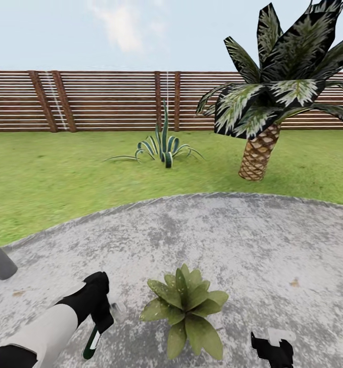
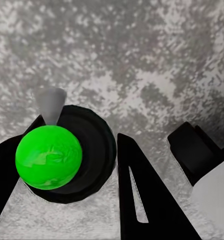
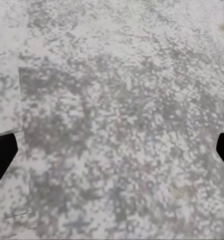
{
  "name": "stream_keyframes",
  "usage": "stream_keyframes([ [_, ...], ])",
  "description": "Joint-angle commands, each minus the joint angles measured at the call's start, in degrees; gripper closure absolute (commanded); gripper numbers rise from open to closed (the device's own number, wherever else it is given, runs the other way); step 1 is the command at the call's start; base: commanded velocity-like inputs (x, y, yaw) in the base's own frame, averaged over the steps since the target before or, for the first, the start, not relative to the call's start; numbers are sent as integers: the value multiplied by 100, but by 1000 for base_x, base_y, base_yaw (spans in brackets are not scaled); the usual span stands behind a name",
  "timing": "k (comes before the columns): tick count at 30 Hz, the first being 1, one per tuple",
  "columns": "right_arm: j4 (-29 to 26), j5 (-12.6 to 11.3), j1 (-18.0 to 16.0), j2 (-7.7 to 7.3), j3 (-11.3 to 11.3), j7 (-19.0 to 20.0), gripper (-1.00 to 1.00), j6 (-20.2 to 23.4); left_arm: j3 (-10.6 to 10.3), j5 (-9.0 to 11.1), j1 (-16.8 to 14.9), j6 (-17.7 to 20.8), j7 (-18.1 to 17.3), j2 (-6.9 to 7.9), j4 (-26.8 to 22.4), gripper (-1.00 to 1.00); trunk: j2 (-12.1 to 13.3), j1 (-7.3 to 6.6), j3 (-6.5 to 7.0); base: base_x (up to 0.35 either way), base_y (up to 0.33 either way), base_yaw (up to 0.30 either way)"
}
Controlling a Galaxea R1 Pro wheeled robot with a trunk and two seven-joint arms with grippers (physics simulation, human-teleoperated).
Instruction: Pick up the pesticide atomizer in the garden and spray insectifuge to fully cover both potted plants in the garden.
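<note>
Left gripper point(image 1: 100, 327) is clamped on the pesticide atomizer point(image 1: 92, 343), a slim dark green bottle with a white band, held upright over the patio point(image 1: 253, 240). Down the left wrist view its black fingers point(image 2: 147, 200) hug a black round collar with a glossy bright green dome point(image 2: 48, 156). Right gripper point(image 3: 112, 150) hangs spread wide, empty, black fingertips point(image 3: 2, 155) at each edge above mottled grey stone. One potted plant point(image 1: 186, 309), a low rosette of broad pointed leaves, sits between the arms, just beside the bottle. Beyond lie lawn point(image 1: 53, 174), striped agave point(image 1: 163, 145), scaly-trunked palm point(image 1: 273, 97) and slatted brown fence point(image 1: 105, 99).
</note>
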Motion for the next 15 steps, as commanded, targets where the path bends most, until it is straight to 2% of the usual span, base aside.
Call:
stream_keyframes([
  [1, 11, 61, -3, -1, -31, -30, -100, -18, -25, -32, -2, 33, -47, -1, -13, 100, -2, 0, -5, 70, -253, 0],
  [4, 11, 61, -3, -1, -31, -30, -100, -18, -27, -30, -2, 33, -44, -7, -14, 100, -2, 0, -5, -25, -266, 16],
  [7, 11, 61, -2, -1, -31, -30, -100, -18, -22, -30, -2, 33, -38, -8, -21, 100, -2, 0, -5, -75, -223, 198],
  [15, 11, 61, -2, -1, -31, -30, -100, -18, -25, -25, -2, 33, -29, 16, 31, 100, -2, 0, -5, -8, -19, 275],
])
